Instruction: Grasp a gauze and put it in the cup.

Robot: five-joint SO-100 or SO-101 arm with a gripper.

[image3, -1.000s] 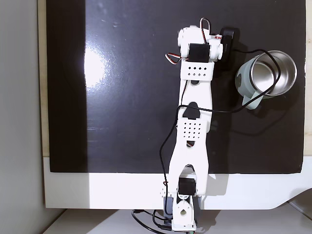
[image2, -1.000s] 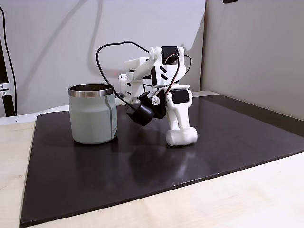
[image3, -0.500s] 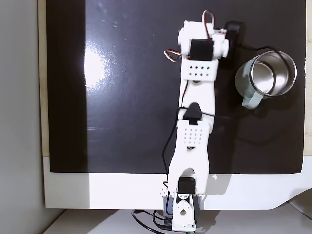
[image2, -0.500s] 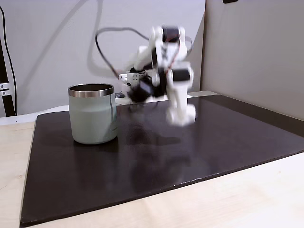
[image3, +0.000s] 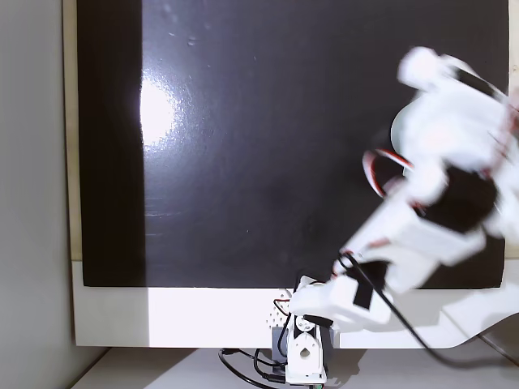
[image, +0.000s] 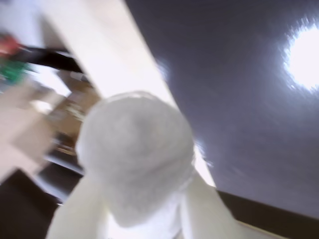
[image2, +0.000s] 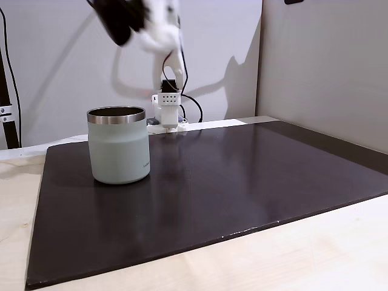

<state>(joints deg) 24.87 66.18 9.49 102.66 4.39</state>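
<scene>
The gripper (image: pixel 144 219) was closed on the gauze (image: pixel 135 154). In the wrist view, the white fingers (image: pixel 75 214) came up from the bottom edge, one on each side of the soft roll. The round end of the roll faced the camera, so its long way ran away from the camera, across the fingers.

The arm (image2: pixel 142 21) was high in the air. In the side fixed view it was a blur at the top, above the cup (image2: pixel 119 145) and a little to the right of it. The gauze itself could not be picked out in that blur.

The cup stood upright on the dark mat (image2: pixel 242 182), at the left side of that view. Its mouth was open and faced up. From the hand, the cup lay down below and a bit to the left in that view. I think the next move had to bring the gauze over the steel rim and then lower it or let it fall.

In the top fixed view, the blurred arm (image3: pixel 438 203) swung across the right side of the mat (image3: pixel 243 121) and hid the cup there.

There was lots of open room. The mat was bare to the right of the cup and in front of it. The mat's left edge (image2: pixel 42 200) was near the cup, with pale table (image2: pixel 18 230) beyond it. The roll was much smaller than the cup's mouth, so it should fit. The arm looked to be moving fast, so the drop could miss the rim.
</scene>
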